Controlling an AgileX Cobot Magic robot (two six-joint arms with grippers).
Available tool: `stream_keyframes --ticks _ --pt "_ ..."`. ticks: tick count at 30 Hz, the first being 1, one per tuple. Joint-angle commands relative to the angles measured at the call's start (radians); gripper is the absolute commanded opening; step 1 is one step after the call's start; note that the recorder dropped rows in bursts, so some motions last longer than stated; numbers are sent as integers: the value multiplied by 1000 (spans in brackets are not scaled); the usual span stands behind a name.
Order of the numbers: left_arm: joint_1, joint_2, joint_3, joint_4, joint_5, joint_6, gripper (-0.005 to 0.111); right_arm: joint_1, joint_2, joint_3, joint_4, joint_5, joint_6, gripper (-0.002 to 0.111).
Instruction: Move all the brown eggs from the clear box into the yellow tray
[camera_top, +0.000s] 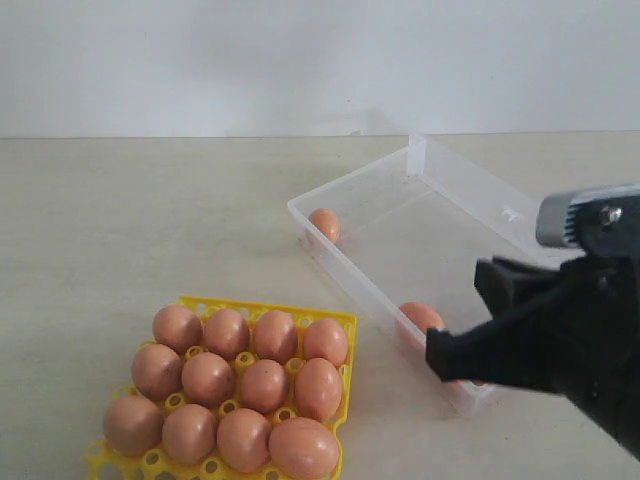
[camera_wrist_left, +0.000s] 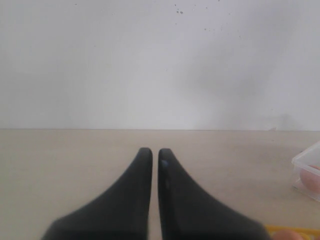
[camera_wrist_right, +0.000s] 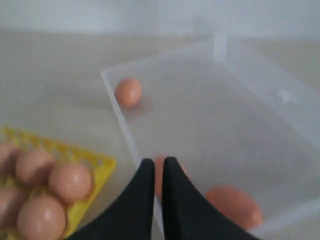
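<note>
Hovering at the near end of the clear box, the right tool is seen with its fingers pressed together and nothing pinched between them.

Just past its tips two brown eggs are seen against the box's near wall, and a third lies in the far corner. Twelve more are seated in the yellow tray, set on the tabletop beside the box. The left tool is held closed and empty over bare tabletop.
</note>
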Motion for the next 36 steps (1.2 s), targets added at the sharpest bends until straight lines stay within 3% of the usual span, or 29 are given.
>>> stream_keyframes --ticks 1,3,10,14,20,27,36 --pt "1 -4 -3 -3 -5 -7 4 -3 10 2 254 383 -236 0" --pt "1 -4 -3 -3 -5 -7 4 -3 34 2 227 544 -248 0" --pt "1 -4 -3 -3 -5 -7 4 -3 278 -24 192 651 -193 0" --pt "1 -4 -3 -3 -3 -7 4 -3 383 -82 75 564 -192 0" --pt "1 -4 -3 -3 -3 -7 4 -1 400 -93 46 428 -181 0" --pt "1 -4 -3 -3 -3 -7 4 -1 400 -93 -495 453 -113 0" --pt "1 -4 -3 -3 -3 -7 4 -1 400 -93 -521 457 -24 0"
